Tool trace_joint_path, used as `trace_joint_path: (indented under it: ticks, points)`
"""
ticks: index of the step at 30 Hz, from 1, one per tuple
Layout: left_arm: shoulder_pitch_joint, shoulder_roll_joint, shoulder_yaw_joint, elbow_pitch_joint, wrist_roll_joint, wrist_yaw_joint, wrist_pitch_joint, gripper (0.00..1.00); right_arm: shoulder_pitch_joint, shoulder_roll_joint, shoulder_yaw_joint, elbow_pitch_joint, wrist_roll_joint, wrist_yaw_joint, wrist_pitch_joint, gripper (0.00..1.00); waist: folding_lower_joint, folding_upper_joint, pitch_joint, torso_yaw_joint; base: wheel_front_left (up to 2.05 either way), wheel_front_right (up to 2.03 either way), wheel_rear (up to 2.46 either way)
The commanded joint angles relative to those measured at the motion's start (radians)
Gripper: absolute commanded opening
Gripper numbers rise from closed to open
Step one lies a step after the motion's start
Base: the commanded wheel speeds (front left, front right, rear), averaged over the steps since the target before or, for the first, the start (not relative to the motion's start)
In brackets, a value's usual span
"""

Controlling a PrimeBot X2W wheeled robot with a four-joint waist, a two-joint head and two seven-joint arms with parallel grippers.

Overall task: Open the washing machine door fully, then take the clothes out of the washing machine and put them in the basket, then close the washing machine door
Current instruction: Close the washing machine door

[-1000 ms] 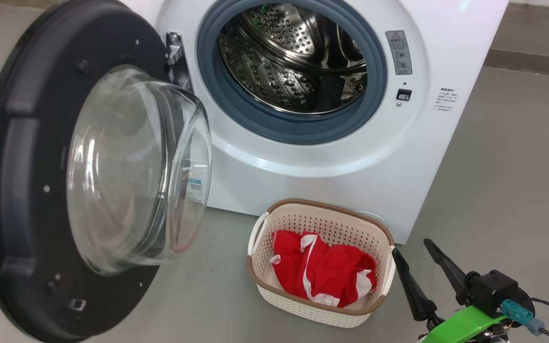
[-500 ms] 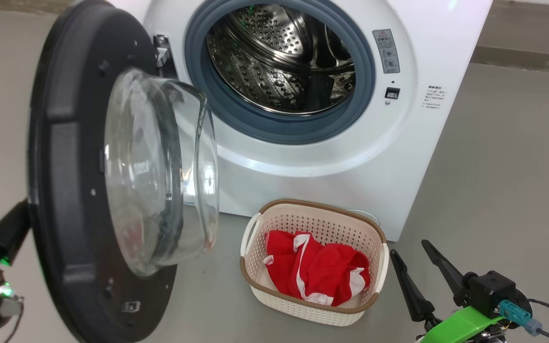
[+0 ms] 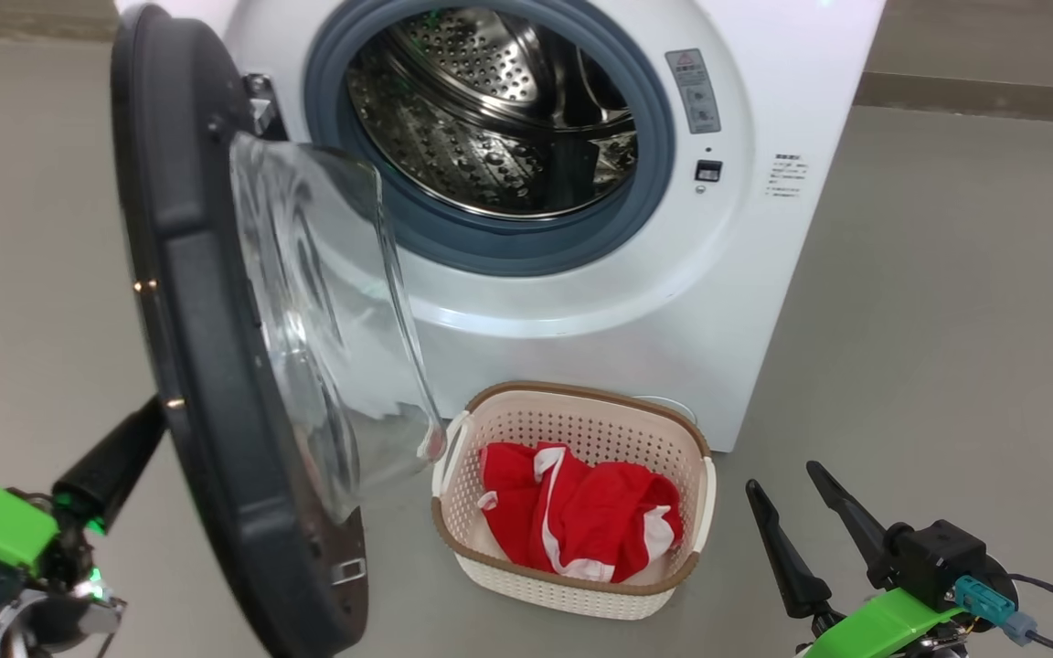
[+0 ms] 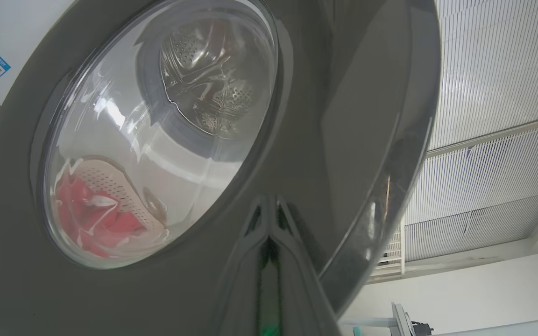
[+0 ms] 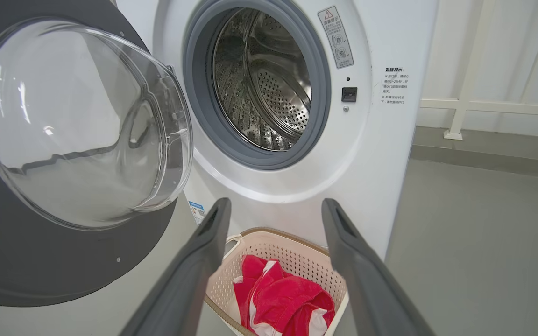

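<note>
Left gripper [image 4: 269, 242], its two dark fingers pressed together with nothing between them, had its tips against the glossy outer face of the washing machine door [image 3: 207, 366], low on the wide black rim. The door stood swung out from its hinge [image 3: 261, 100] at the left of the washing machine [image 3: 764, 183] opening, roughly square to the machine's front, with the clear glass bowl [image 3: 325, 320] bulging back toward the machine.

Inside the grey rubber ring [image 3: 508, 251] on the machine's front, the perforated steel drum [image 3: 490, 110] was open to view. Small printed labels [image 3: 693, 90] sat on the white panel to the right of the ring.

A cream perforated basket [image 3: 572, 402] with a brown rim stood on the grey floor [image 3: 947, 366] just in front of the washing machine, below the opening. The clothes [image 3: 581, 521], red fabric with white trim, lay heaped inside the basket.

Right gripper [image 3: 781, 480] was out in front of the washing machine, beside the basket's right end without touching it. Its fingers were spread wide and empty, pointing toward the machine's front.
</note>
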Motion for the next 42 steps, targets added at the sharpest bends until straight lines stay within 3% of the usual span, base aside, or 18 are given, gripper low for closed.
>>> trace_joint_path:
  ticks: [1, 17, 30, 31, 32, 33, 34, 39, 40, 42]
  points:
    - [-0.004, 0.01, 0.007, -0.042, -0.011, 0.002, 0.004, 0.0, -0.025, -0.006, 0.023, -0.02, 0.002, 0.005, -0.006, 1.0, 0.0, -0.0001, -0.001, -0.012, 0.0, 0.0, 0.0]
    - [0.006, 0.007, -0.084, -0.035, -0.069, 0.01, -0.067, 0.0, -0.029, -0.01, 0.033, -0.019, 0.008, 0.005, -0.006, 1.0, 0.0, -0.0001, 0.006, -0.089, 0.0, 0.0, 0.0]
    - [0.029, 0.007, -0.084, -0.035, -0.074, -0.006, -0.142, 0.0, -0.026, -0.007, 0.028, -0.019, 0.01, 0.005, -0.006, 1.0, 0.0, -0.0001, 0.003, -0.112, 0.0, 0.0, 0.0]
    - [0.032, 0.009, -0.08, -0.037, -0.061, -0.012, -0.159, 0.1, -0.025, -0.006, 0.027, -0.019, 0.01, 0.005, -0.006, 1.0, 0.0, -0.0001, 0.004, -0.112, 0.0, 0.0, 0.0]
    - [0.036, 0.012, -0.077, -0.04, -0.044, -0.023, -0.179, 0.42, -0.025, -0.005, 0.027, -0.02, 0.009, 0.005, -0.006, 1.0, 0.0, -0.0001, 0.004, -0.112, 0.0, 0.0, 0.0]
    - [0.039, 0.013, -0.073, -0.042, -0.029, -0.034, -0.199, 0.87, -0.024, -0.004, 0.027, -0.02, 0.009, 0.005, -0.006, 1.0, 0.0, -0.0001, 0.004, -0.111, 0.0, 0.0, 0.0]
    - [0.043, 0.013, -0.071, -0.045, -0.016, -0.047, -0.216, 1.0, -0.024, -0.003, 0.026, -0.021, 0.009, 0.005, -0.006, 1.0, 0.0, -0.0001, 0.005, -0.11, 0.0, 0.0, 0.0]
    - [0.069, 0.019, -0.071, -0.045, 0.063, -0.135, -0.317, 1.0, -0.022, 0.001, 0.023, -0.023, 0.009, 0.005, -0.006, 1.0, 0.0, -0.0001, 0.008, -0.102, 0.0, 0.0, 0.0]
    - [0.085, 0.032, -0.078, -0.043, 0.145, -0.19, -0.394, 1.0, -0.024, 0.001, 0.023, -0.023, 0.009, 0.005, -0.006, 1.0, 0.0, -0.0001, 0.009, -0.101, 0.0, 0.0, 0.0]
    - [0.114, 0.057, -0.106, -0.027, 0.271, -0.245, -0.482, 1.0, -0.027, 0.002, 0.021, -0.023, 0.01, 0.005, -0.006, 1.0, 0.0, -0.0001, 0.009, -0.099, 0.0, 0.0, 0.0]
